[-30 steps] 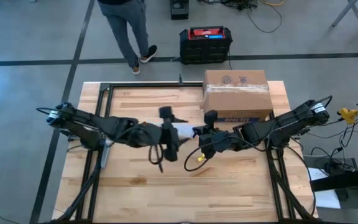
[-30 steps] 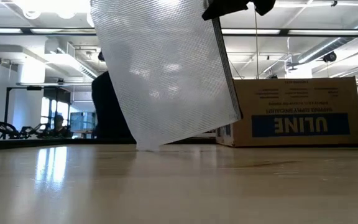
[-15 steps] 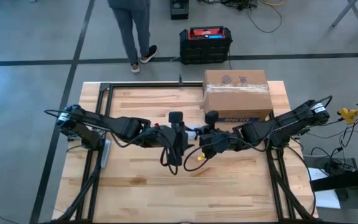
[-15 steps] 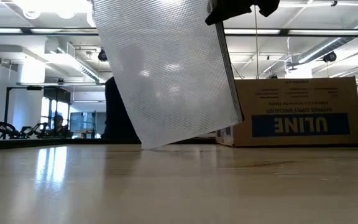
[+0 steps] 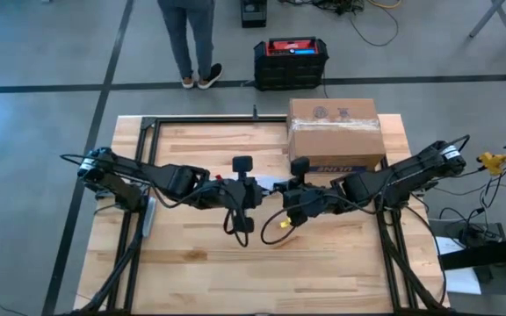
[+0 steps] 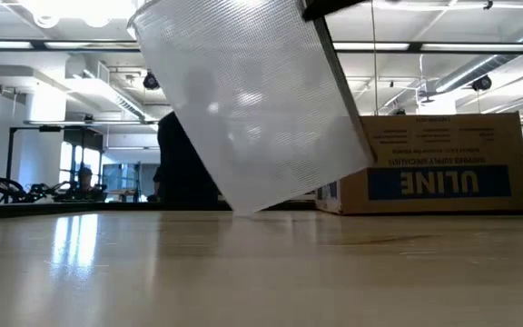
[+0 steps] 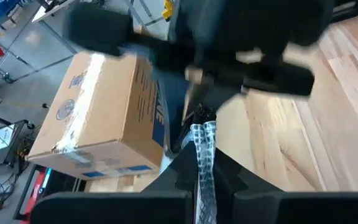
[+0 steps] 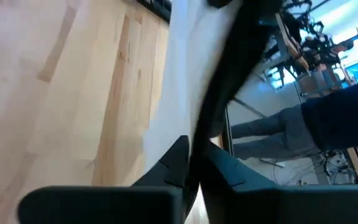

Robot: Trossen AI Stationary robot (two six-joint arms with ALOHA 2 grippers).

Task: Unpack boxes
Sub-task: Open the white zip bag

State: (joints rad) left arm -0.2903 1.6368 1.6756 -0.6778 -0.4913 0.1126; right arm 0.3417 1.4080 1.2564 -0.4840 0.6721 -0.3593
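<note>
A clear, mesh-patterned plastic bag with a dark strip along one edge hangs over the middle of the table. Its lowest corner is close to the tabletop. My left gripper and my right gripper meet nose to nose above it, both shut on the bag's top. The brown cardboard box with the blue ULINE label rests upside down at the table's far right, with taped flaps on top. No gripper touches it. My left gripper pinches a bunched strip of the bag's top edge between its two fingers. It comes level from the table's left. The bag hangs below the fingers. My right gripper pinches the bag at its dark edge strip between its two fingers. It comes level from the table's right. The bag hangs slanted below the fingers.
A black-and-red case stands on the floor beyond the table's far edge. A person stands on the floor at the far left. Bare wood lies along the near half of the table.
The bag has tipped in the two grippers. Its dark edge slants more, and its lowest corner has swung toward the box, staying just above the tabletop. My left gripper has closed. The person has shifted only slightly at the table's far side.
</note>
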